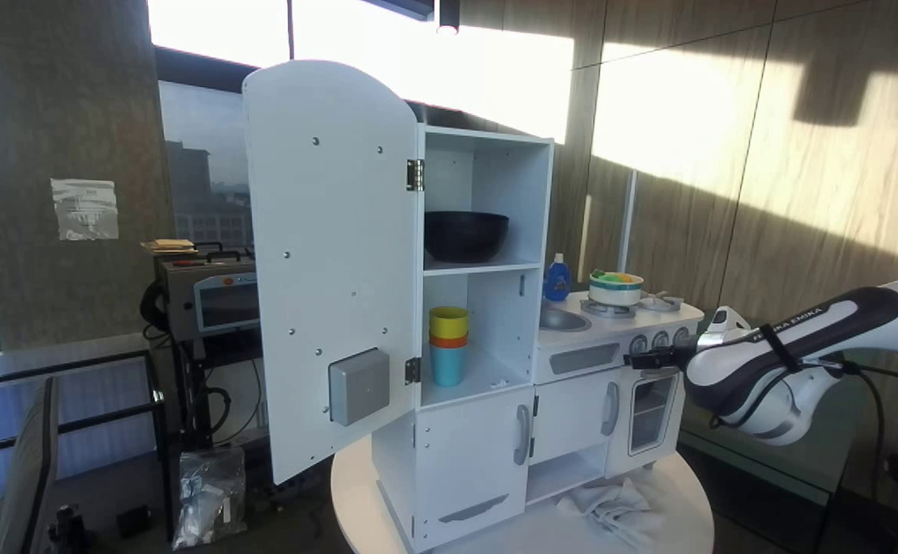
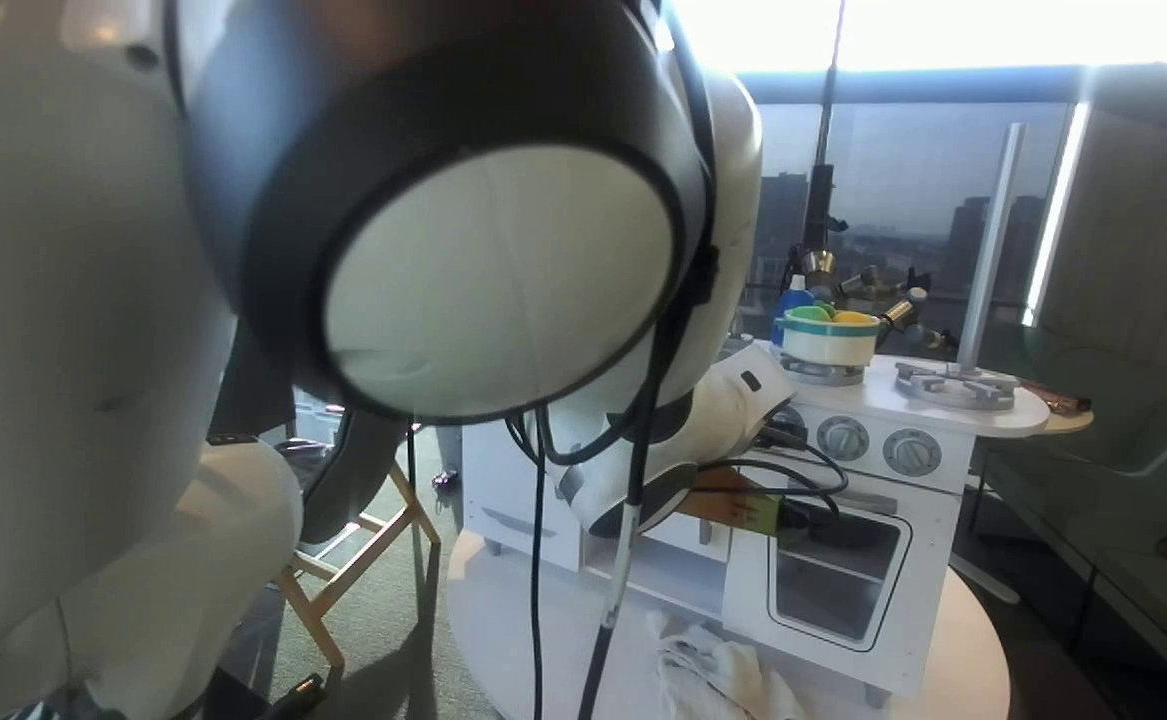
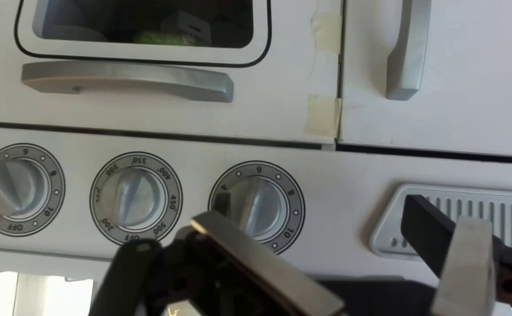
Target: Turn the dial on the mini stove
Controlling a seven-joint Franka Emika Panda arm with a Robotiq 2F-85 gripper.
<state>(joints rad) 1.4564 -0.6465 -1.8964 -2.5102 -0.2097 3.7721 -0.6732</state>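
Observation:
The mini stove (image 1: 622,454) is the low white section in both exterior views (image 2: 751,590). Its front carries three grey dials. In the wrist view these are the left dial (image 3: 16,186), the middle dial (image 3: 139,197) and the right dial (image 3: 262,206), with upside-down numbers. My gripper (image 3: 321,219) is open and empty, close to the stove front. One finger overlaps the lower left of the right dial. The other finger stands over the grey ribbed panel (image 3: 396,232). Contact cannot be told. In an exterior view the gripper (image 1: 639,359) is beside the dials.
The oven handle (image 3: 128,79) and a cupboard handle (image 3: 409,52) stick out near the dials. A pot (image 1: 615,291) with toy food sits on a burner. A tall cupboard with an open arched door (image 1: 333,254) stands beside the stove. A cloth (image 1: 622,508) lies on the round table.

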